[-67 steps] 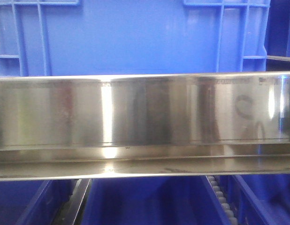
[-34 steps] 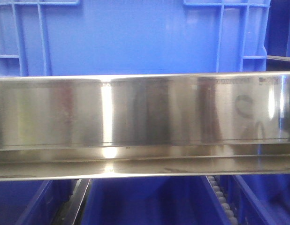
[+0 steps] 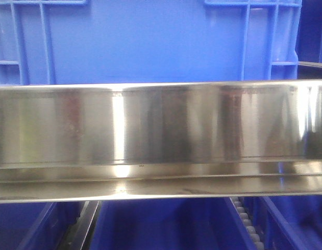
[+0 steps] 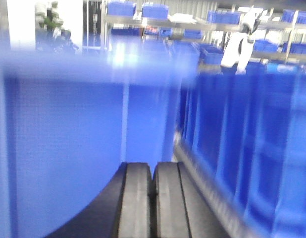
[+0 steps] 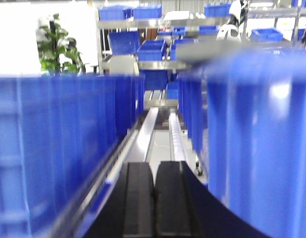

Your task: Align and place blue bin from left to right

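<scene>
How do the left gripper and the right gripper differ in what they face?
The left gripper faces the flat wall of a blue bin close ahead; the right gripper points down an open lane with a roller track. Further bins flank the left gripper on the image right only; rows of blue bins flank the right gripper on both sides. Both are shut, holding nothing.

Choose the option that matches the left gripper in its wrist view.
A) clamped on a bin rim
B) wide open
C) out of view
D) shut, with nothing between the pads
D: the left gripper has its two black pads pressed together with nothing between them, and it points at a blurred blue bin wall.
</scene>
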